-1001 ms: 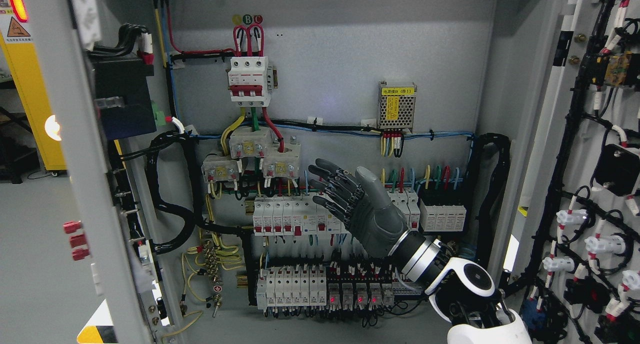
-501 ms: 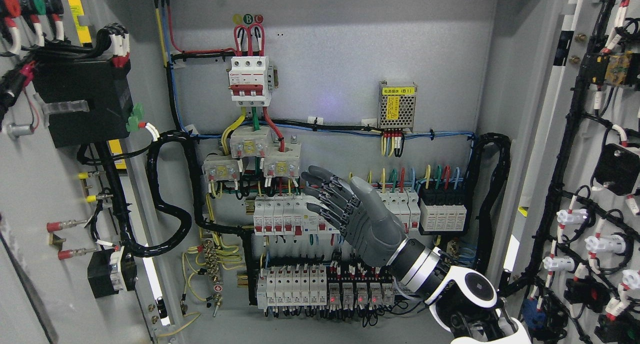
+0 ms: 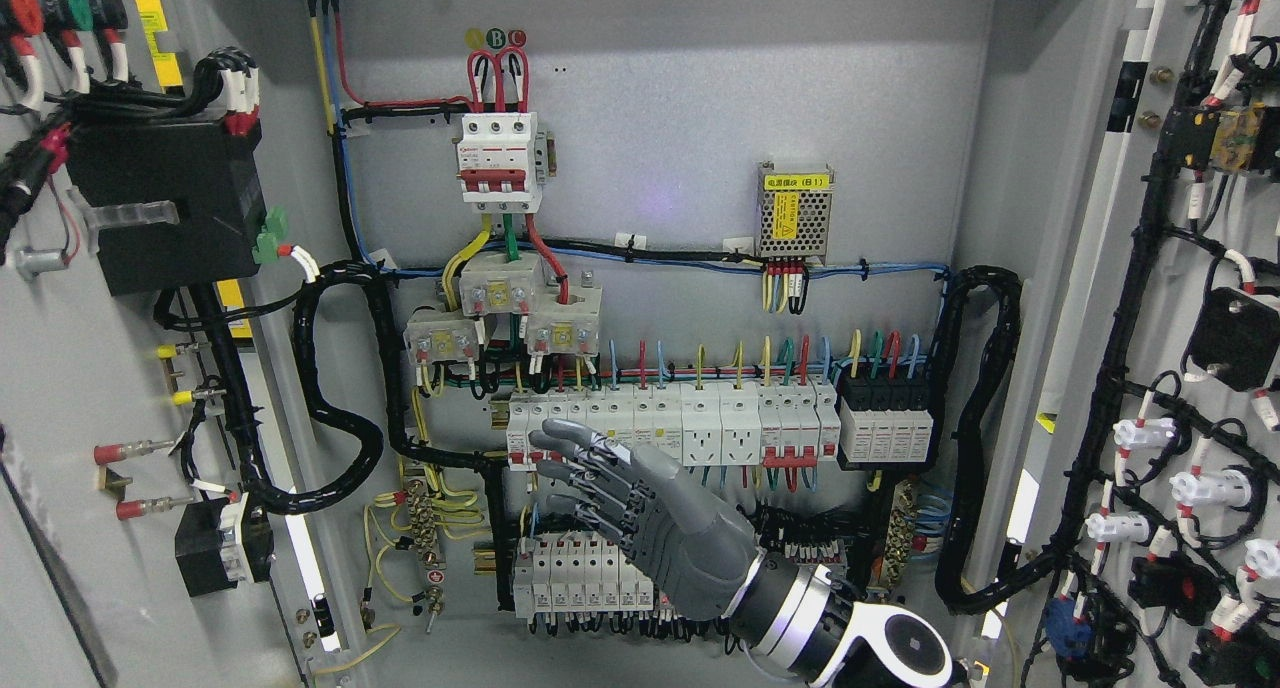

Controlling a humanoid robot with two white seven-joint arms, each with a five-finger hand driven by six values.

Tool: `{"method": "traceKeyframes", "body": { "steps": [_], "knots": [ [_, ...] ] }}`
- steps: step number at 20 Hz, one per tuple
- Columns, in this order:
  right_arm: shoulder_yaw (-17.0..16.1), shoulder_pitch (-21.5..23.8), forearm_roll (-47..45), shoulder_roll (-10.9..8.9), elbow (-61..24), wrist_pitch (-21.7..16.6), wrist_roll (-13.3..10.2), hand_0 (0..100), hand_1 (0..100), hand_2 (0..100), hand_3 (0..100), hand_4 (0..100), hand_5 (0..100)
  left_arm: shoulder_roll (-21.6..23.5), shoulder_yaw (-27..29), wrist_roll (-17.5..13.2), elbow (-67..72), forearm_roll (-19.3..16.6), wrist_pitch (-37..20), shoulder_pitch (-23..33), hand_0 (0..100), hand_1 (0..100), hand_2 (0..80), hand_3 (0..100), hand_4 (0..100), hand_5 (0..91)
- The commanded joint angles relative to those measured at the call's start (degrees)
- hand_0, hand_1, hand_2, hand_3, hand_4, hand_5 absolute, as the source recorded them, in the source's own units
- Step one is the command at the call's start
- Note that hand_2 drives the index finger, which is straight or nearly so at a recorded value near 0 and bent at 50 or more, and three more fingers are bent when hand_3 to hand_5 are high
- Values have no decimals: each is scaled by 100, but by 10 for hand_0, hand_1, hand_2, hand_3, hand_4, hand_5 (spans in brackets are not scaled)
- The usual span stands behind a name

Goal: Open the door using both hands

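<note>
Both cabinet doors stand swung wide. The left door (image 3: 90, 388) fills the left edge, its inner face carrying a black box and wiring. The right door (image 3: 1190, 368) fills the right edge with black harnesses and white connectors. My right hand (image 3: 600, 478) comes in from the lower right and hovers low in front of the breaker rows, fingers spread and holding nothing. It touches neither door. No left arm shows.
The cabinet back panel (image 3: 660, 118) holds a white three-pole breaker (image 3: 497, 160) with a red handle, a small power supply (image 3: 795, 211), rows of white breakers (image 3: 680, 430) and lower breakers (image 3: 580, 573). Thick black cable looms (image 3: 340, 408) run down both sides.
The left door swung fully open to the left, showing its inner face. My right hand dropped and slid left, uncovering the middle breaker row.
</note>
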Motion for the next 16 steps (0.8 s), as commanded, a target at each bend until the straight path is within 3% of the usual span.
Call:
{"method": "traceKeyframes", "body": {
  "steps": [1, 7, 10, 14, 16],
  "knots": [
    [1213, 411, -188, -77, -682, 30, 9, 215, 118, 0, 0, 0, 0, 1, 0, 3, -79, 0, -6, -167, 0, 0, 0, 22, 0, 0],
    [1864, 675, 110, -41, -621, 39, -18, 215, 123, 0, 0, 0, 0, 1, 0, 3, -79, 0, 2, -167, 0, 0, 0, 18, 0, 0],
    [1944, 684, 295, 20, -533, 39, -18, 215, 125, 0, 0, 0, 0, 1, 0, 3, -79, 0, -6, -167, 0, 0, 0, 18, 0, 0],
    [1961, 684, 655, 388, -480, 47, -9, 214, 127, 0, 0, 0, 0, 1, 0, 3, -79, 0, -6, -167, 0, 0, 0, 15, 0, 0],
    [2119, 658, 682, 547, -463, 56, -9, 214, 129, 0, 0, 0, 0, 1, 0, 3, -79, 0, 2, -167, 0, 0, 0, 15, 0, 0]
  ]
}}
